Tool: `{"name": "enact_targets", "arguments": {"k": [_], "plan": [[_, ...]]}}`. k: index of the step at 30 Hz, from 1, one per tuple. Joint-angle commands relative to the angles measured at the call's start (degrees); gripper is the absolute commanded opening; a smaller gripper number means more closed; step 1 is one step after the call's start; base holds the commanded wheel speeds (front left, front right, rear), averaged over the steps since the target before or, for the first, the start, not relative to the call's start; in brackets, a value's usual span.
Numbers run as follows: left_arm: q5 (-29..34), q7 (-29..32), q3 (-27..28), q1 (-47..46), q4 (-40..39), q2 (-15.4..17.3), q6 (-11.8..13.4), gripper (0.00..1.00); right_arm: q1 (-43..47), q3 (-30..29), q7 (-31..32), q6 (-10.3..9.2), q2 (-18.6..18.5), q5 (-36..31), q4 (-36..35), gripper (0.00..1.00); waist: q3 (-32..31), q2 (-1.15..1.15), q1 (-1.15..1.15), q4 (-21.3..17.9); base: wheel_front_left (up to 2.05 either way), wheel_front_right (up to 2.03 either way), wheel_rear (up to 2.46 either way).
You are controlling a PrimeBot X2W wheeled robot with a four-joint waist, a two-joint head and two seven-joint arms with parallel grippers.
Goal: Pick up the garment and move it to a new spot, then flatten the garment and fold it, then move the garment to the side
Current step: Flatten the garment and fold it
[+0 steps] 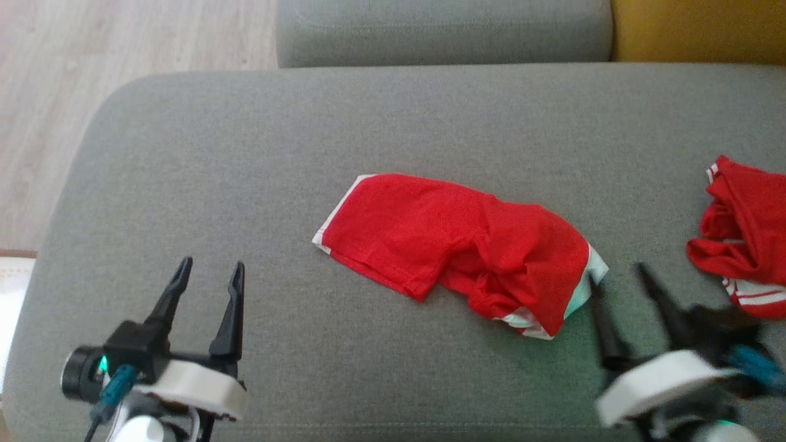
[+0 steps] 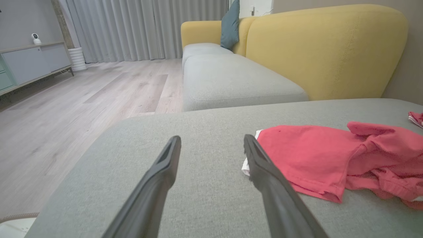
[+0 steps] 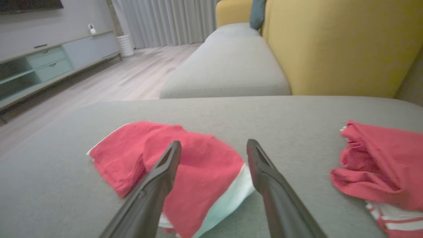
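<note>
Red garment (image 1: 457, 252), thin knit with white trim at both ends, lies near the centre of the grey woven seat cushion (image 1: 245, 153). Its left half is fairly flat and its right half is bunched into soft folds. Left gripper (image 1: 211, 264) is over bare cushion, well left of the garment, its 2 tapered dark fingers spread apart and holding nothing. Right gripper (image 1: 617, 273) (blurred in the head view) is just beside the garment's white-edged right end, fingers likewise parted and empty. A 2nd red garment (image 1: 746, 236) with white stripes lies heaped at the cushion's right. A rounded yellow padded backrest (image 2: 324, 49) rises behind.
</note>
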Motion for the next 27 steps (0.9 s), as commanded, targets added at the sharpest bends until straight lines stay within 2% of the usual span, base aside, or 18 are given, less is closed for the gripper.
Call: {"name": "enact_targets", "arguments": {"k": [1,9,13,17,23,24,26,27], "plan": [[0.65,-0.49,2.46,-4.57,-1.98,1.50,-0.11,1.00,-4.19,4.10,0.91,0.37,-0.42,-0.89,-1.45,1.00,1.40,0.00,0.00,-0.07,0.00,0.00,0.00],[1.77,-0.91,1.98,-9.15,-2.50,0.89,-0.69,1.00,-17.31,24.11,8.12,0.37,-2.32,0.39,7.24,1.00,6.88,0.00,0.00,0.67,0.00,0.00,0.00],[2.25,-1.23,1.48,-12.16,-1.73,0.02,-1.59,1.00,-24.94,30.92,11.12,0.37,-2.15,1.24,14.86,1.00,9.37,0.00,0.00,2.39,0.00,0.00,0.00],[3.03,-1.57,1.00,-15.16,-0.69,-1.43,-2.49,1.00,-30.90,33.47,15.22,0.37,-1.73,0.38,24.15,1.00,11.09,0.00,0.00,4.69,0.00,0.00,0.00],[4.25,-1.76,0.65,-17.47,0.89,-3.83,-4.12,1.00,-36.52,33.76,22.03,0.37,-0.79,-2.40,38.00,1.00,11.80,0.00,0.00,7.18,0.00,0.00,0.00],[4.42,-1.76,0.79,-17.45,0.94,-4.12,-4.24,1.00,-36.89,33.95,22.88,0.37,-0.69,-2.43,39.28,0.74,11.76,0.00,0.00,7.32,0.00,0.00,0.00],[4.75,-1.77,1.13,-17.30,1.06,-4.63,-4.56,1.00,-37.50,34.55,23.72,0.37,-0.55,-1.59,40.98,0.00,11.59,0.00,0.00,7.55,0.00,0.00,0.00],[4.75,-1.77,1.13,-17.30,1.06,-4.63,-4.56,1.00,-37.50,34.55,23.72,0.37,-0.55,-1.59,40.98,0.00,11.59,0.00,0.00,7.55,0.00,0.00,0.00]]}}
